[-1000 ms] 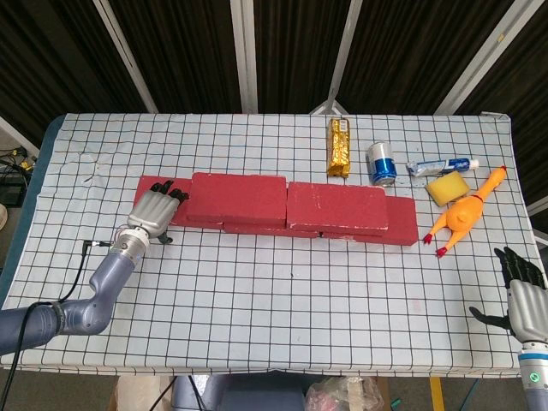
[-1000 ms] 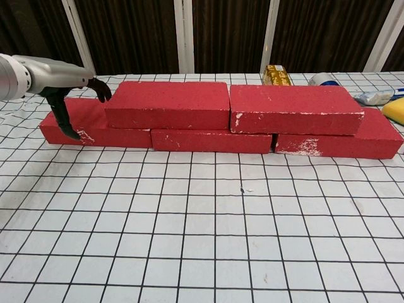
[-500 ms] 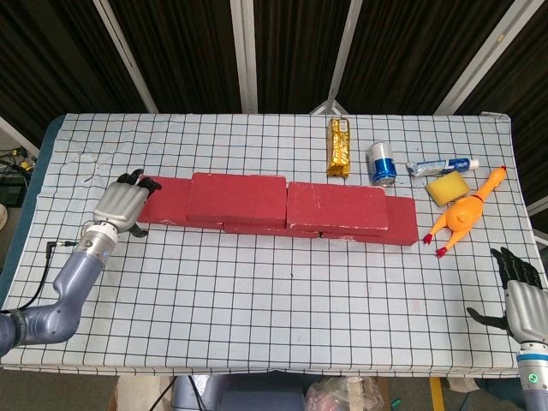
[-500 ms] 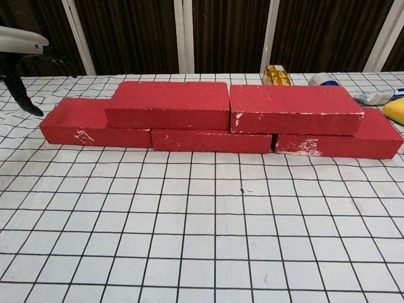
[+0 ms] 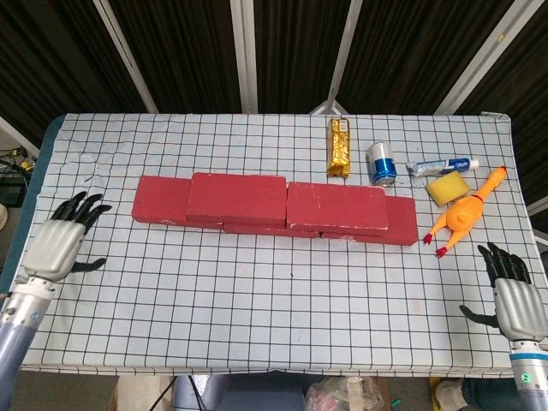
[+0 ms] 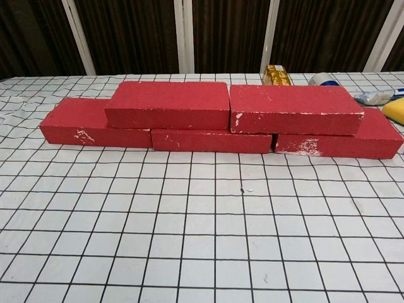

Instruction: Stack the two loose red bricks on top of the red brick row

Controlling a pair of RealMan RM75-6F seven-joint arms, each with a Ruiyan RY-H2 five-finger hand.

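A row of red bricks [image 5: 163, 200] [image 6: 95, 123] lies across the middle of the table. Two more red bricks rest on top of it side by side: the left upper brick [image 5: 237, 198] [image 6: 169, 104] and the right upper brick [image 5: 336, 205] [image 6: 293, 108]. My left hand [image 5: 58, 244] hovers at the table's left edge, fingers spread, holding nothing, well clear of the bricks. My right hand [image 5: 510, 295] is at the front right corner, also open and empty. Neither hand shows in the chest view.
Behind the bricks lie a gold packet [image 5: 340, 146], a blue and white can [image 5: 381, 163] and a toothpaste tube [image 5: 443, 165]. A yellow sponge [image 5: 448, 188] and a rubber chicken [image 5: 463, 214] sit at the right. The checkered cloth [image 5: 274, 300] covers the table.
My left hand has drawn back from the left end of the brick row to the table's left edge and left the chest view. The right hand shifted slightly. The bricks stayed put.
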